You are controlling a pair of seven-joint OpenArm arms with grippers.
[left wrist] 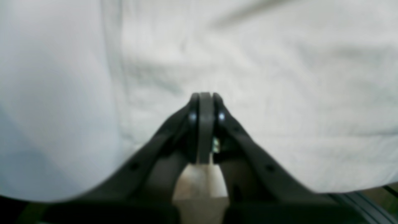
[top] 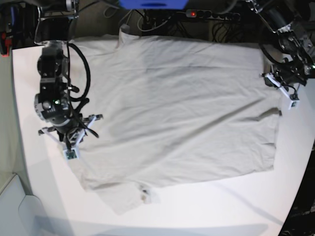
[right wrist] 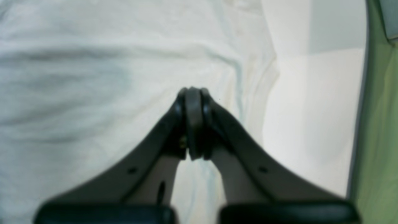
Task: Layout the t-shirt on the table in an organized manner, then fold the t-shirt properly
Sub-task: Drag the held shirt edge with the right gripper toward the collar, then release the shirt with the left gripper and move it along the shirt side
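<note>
White and matte, the counter (top: 197, 206) fills your base view, with a bare strip along its near edge and dark cables and equipment crowded behind its far edge. You can see the t-shirt (top: 182, 108) spread nearly flat across the middle of it, light beige-grey with shallow wrinkles. One sleeve (top: 125, 196) sticks out at the near edge, and a small label shows just beside it. Another corner of the cloth turns up at the far edge, near the blue object (top: 152, 4) at the top.

Your right gripper (top: 70, 151) sits at the shirt's edge on the left of the base view. In its wrist view the right gripper (right wrist: 193, 93) has its fingers (right wrist: 177, 109) pressed fully together over the fabric, close to the seam where cloth meets bare counter. Whether any cloth is pinched between them cannot be told; the picture is blurred.

Your left gripper (top: 290, 98) is at the opposite edge of the shirt, on the right of the base view. Its wrist view shows the left gripper (left wrist: 205, 96) with its fingers (left wrist: 192, 115) likewise closed tight, tips over wrinkled fabric, bare counter off to the side. You cannot tell from the soft focus whether cloth is caught there.
</note>
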